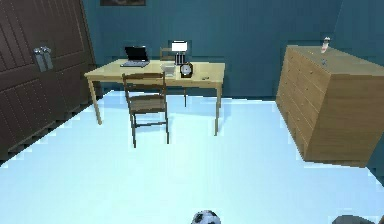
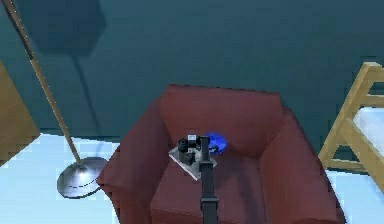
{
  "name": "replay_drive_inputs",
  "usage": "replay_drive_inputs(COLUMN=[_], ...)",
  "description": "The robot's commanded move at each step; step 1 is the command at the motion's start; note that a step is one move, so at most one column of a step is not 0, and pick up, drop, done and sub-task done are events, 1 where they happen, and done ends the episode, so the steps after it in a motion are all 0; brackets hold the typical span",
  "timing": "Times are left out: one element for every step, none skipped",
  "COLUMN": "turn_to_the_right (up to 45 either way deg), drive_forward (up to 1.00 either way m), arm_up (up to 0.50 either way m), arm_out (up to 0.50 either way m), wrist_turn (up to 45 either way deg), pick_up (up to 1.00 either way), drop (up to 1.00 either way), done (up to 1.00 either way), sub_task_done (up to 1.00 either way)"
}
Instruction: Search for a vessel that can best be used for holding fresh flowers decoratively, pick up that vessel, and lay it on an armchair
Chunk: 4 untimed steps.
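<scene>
A dark red armchair (image 2: 255, 150) stands against the teal wall in the arm side view. The arm's dark bar rises from the bottom edge over its seat. At the bar's far end is the gripper (image 2: 188, 147). A small blue thing (image 2: 217, 143) sits just right of it, too small to name. A flat pale thing (image 2: 184, 163) lies on the seat cushion below the gripper. I cannot tell whether the gripper holds anything.
A floor lamp (image 2: 78, 178) stands left of the armchair and a wooden bed frame (image 2: 358, 120) right of it. Ahead are a desk (image 1: 155, 76) with a laptop (image 1: 136, 56), a small lamp (image 1: 180, 48) and a chair (image 1: 147, 105), a dresser (image 1: 335, 100), a dark door (image 1: 35, 70) and a ball (image 1: 205, 217).
</scene>
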Motion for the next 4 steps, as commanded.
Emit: replay_drive_inputs(turn_to_the_right=[0.0,0.0,0.0,0.0], drive_forward=[0.00,0.00,0.00,0.00], arm_up=[0.00,0.10,0.00,0.00], arm_out=[0.00,0.00,-0.08,0.00], wrist_turn=[0.0,0.0,0.0,0.0], pick_up=[0.00,0.00,0.00,0.00], drop=[1.00,0.00,0.00,0.00], done=[0.00,0.00,0.00,1.00], sub_task_done=[0.00,0.00,0.00,0.00])
